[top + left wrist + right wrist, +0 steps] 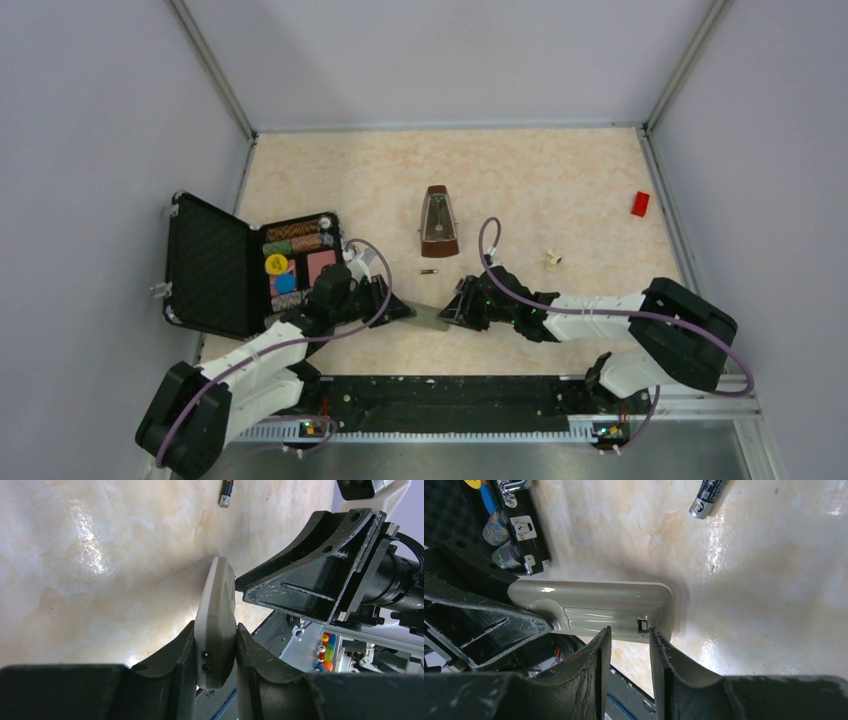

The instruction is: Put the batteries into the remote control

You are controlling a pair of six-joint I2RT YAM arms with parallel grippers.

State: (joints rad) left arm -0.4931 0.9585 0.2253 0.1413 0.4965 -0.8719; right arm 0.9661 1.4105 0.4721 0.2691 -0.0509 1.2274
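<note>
The left tool (215, 628) is clamped on one end of the slim white-and-grey plastic remote control (216, 592), which juts out past its fingertips over the marbled beige counter (100, 580). The right tool (629, 630) has its jaws narrowly apart, with its tips at the remote's grey back by the cover seam. One thin dark cylindrical battery (707, 497) lies on the counter beyond both tools.
</note>
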